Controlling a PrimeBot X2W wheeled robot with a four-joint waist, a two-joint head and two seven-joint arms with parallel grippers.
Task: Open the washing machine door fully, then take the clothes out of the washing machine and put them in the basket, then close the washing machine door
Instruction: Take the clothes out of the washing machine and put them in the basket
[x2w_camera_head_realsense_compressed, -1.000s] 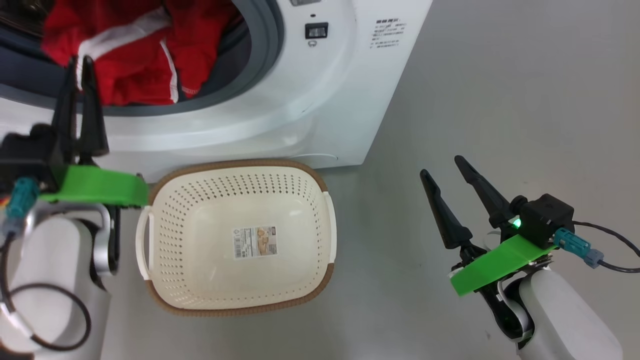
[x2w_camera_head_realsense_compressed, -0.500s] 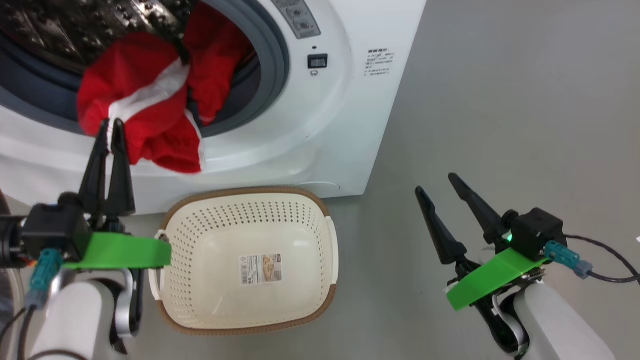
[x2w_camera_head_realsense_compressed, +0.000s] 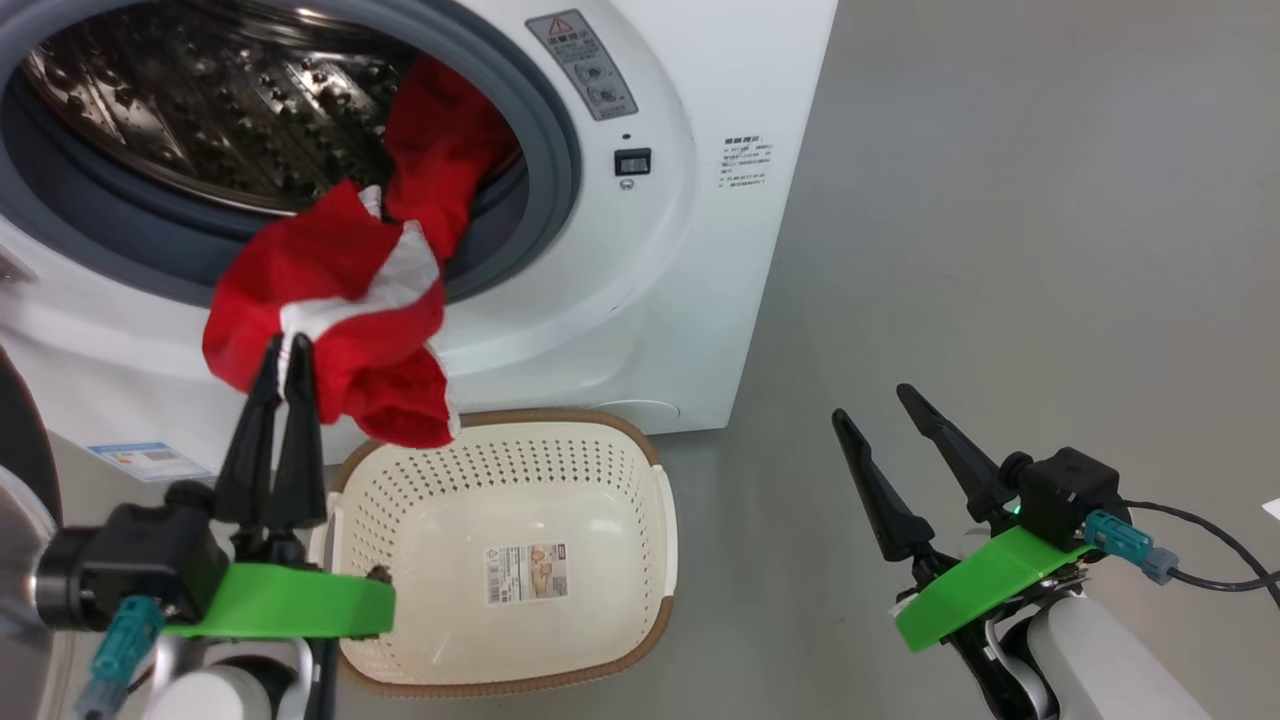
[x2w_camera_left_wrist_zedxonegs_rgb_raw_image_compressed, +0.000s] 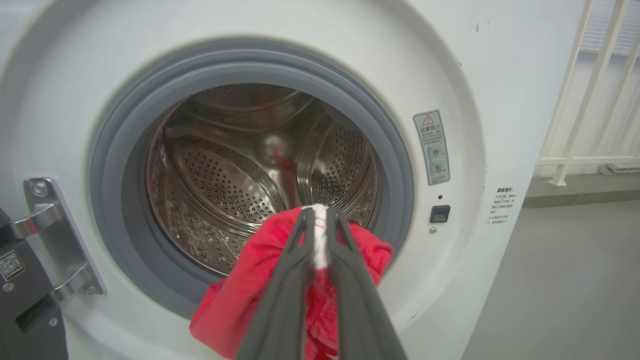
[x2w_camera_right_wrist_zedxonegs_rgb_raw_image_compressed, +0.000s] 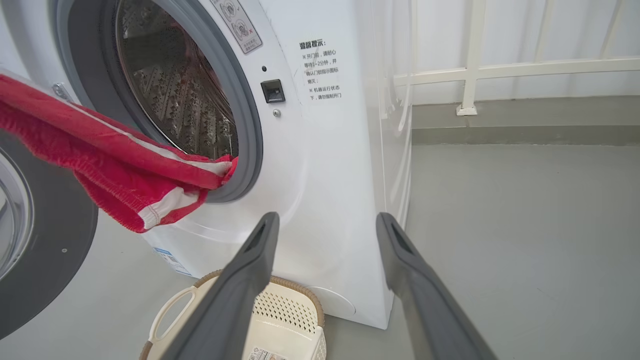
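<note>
Nearest the head camera, the left gripper (x2w_camera_head_realsense_compressed: 285, 342) stood at the lower left with its two dark fingers pressed together, clamped on a white strip of the clothes (x2w_camera_head_realsense_compressed: 340, 290). At the lower right, the right gripper (x2w_camera_head_realsense_compressed: 872, 402) hung over the grey floor (x2w_camera_head_realsense_compressed: 1000, 250) with its fingers spread wide apart, well away from the fabric. Between the two arms, closer to the left one, the basket (x2w_camera_head_realsense_compressed: 600, 470) sat upright on the floor at the foot of the washing machine (x2w_camera_head_realsense_compressed: 720, 80), the paper label (x2w_camera_head_realsense_compressed: 527, 572) on its bottom in plain sight. The red fabric hung in the air from the pinch, its lowest fold dangling above the basket's far left rim; whether it touched the rim could not be told. From there the cloth stretched up and back over the grey rubber ring (x2w_camera_head_realsense_compressed: 555, 130) at the lower right of the opening, where more red lay against the edge of the perforated steel drum (x2w_camera_head_realsense_compressed: 200, 110). The washing machine door (x2w_camera_right_wrist_zedxonegs_rgb_raw_image_compressed: 55, 235) stood swung open at the left of the machine, by its metal hinge (x2w_camera_left_wrist_zedxonegs_rgb_raw_image_compressed: 55, 235). A small blue label (x2w_camera_head_realsense_compressed: 150, 462) sat low on the white front. Beyond the machine, a white railing (x2w_camera_right_wrist_zedxonegs_rgb_raw_image_compressed: 470, 60) ran along the wall
</note>
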